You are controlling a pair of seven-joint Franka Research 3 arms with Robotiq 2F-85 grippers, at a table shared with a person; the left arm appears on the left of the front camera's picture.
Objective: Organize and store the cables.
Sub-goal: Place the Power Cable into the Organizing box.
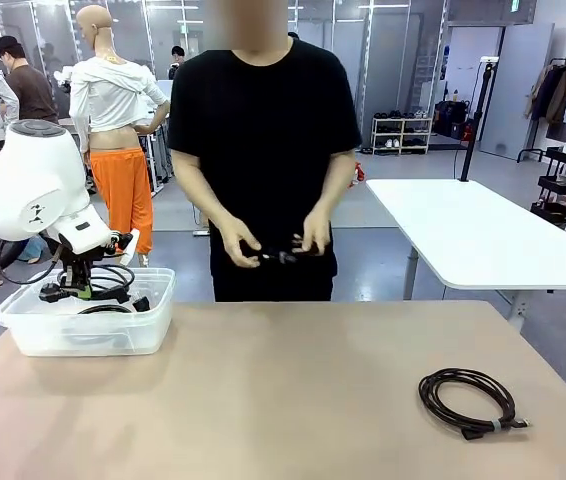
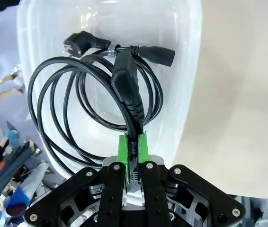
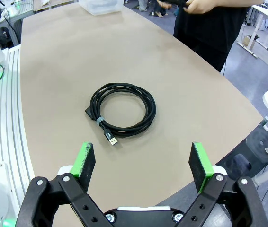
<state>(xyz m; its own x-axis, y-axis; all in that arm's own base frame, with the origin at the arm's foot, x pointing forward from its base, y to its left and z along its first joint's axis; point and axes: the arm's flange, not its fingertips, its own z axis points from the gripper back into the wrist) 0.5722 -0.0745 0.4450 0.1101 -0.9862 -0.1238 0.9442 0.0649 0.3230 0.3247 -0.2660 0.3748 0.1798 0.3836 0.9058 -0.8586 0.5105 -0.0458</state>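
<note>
My left gripper (image 1: pixel 81 289) hangs over a clear plastic bin (image 1: pixel 153 325), shut on a black cable (image 1: pixel 113 282). In the left wrist view the green pads of the gripper (image 2: pixel 133 142) pinch the cord near its plug, and the coil (image 2: pixel 72 109) dangles above the bin (image 2: pixel 191 71). A second coiled cable (image 1: pixel 468 400) with a pale tie band lies on the table at the right. My right gripper (image 3: pixel 143 163) stands open above and short of that coil (image 3: pixel 122 109). The person at the far side holds a third black cable (image 1: pixel 281 254) in both hands.
The tan table (image 1: pixel 283 400) spreads wide and bare between the bin and the right coil. Its right edge runs close under my right gripper. A white table (image 1: pixel 483 235) stands behind at the right.
</note>
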